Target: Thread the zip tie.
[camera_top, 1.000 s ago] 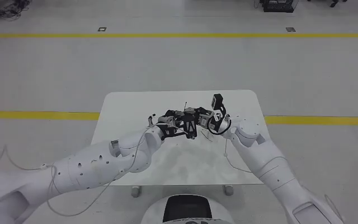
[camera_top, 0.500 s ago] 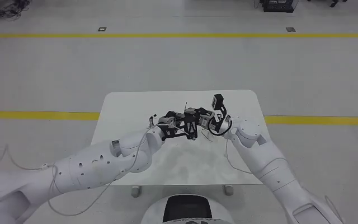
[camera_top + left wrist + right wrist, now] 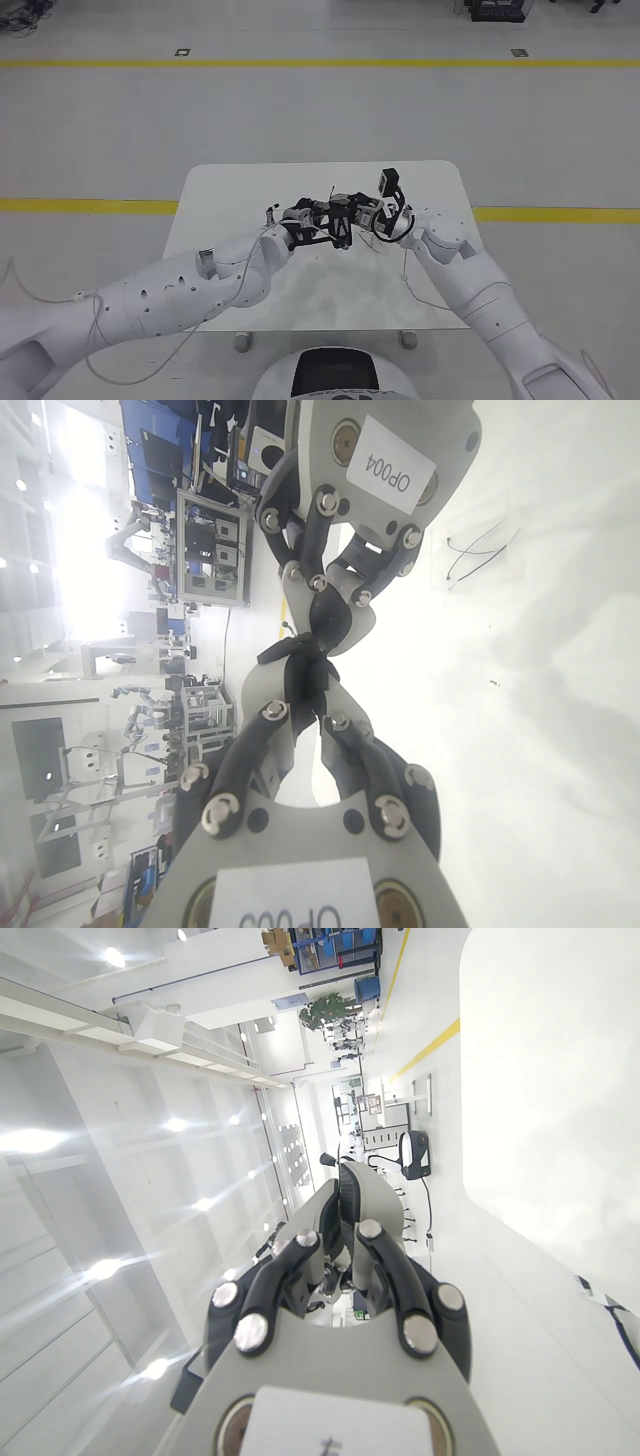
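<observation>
Threading, tip to tip
Left end effector and right end effector each pinch the zip tie; its tail needs square alignment.

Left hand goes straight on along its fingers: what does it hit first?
The right hand: it faces the left hand tip to tip, both shut on the zip tie. Any gap between the tips looks tiny, though depth is unclear.
</observation>
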Robot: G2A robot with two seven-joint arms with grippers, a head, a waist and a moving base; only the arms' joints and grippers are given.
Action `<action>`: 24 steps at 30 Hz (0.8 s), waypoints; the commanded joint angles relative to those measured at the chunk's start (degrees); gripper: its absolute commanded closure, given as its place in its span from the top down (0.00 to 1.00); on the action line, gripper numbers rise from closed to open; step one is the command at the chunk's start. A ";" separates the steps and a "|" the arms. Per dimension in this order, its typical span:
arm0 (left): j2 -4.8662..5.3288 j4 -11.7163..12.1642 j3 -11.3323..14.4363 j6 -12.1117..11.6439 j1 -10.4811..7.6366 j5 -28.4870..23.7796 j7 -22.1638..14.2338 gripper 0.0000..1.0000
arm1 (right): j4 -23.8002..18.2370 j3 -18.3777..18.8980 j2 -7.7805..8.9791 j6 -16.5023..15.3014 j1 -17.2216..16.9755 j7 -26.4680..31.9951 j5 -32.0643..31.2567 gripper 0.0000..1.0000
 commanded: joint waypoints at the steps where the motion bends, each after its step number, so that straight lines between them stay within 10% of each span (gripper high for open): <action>1: 0.16 0.13 0.00 0.84 0.27 0.00 0.28 0.00 | -0.03 0.05 -0.03 0.15 -0.02 -0.09 -0.09 1.00; 8: 0.91 0.80 -1.31 2.75 2.56 -0.92 1.60 0.00 | 0.63 1.20 0.10 0.68 -0.34 0.51 0.24 1.00; 17: 2.90 3.10 -9.05 -2.88 6.63 -23.19 8.50 0.00 | -0.23 3.27 0.72 1.91 -1.66 0.75 -1.06 1.00; 24: 2.90 3.10 -9.05 -2.88 6.63 -23.19 8.50 0.00 | -0.23 3.27 0.72 1.91 -1.66 0.75 -1.06 1.00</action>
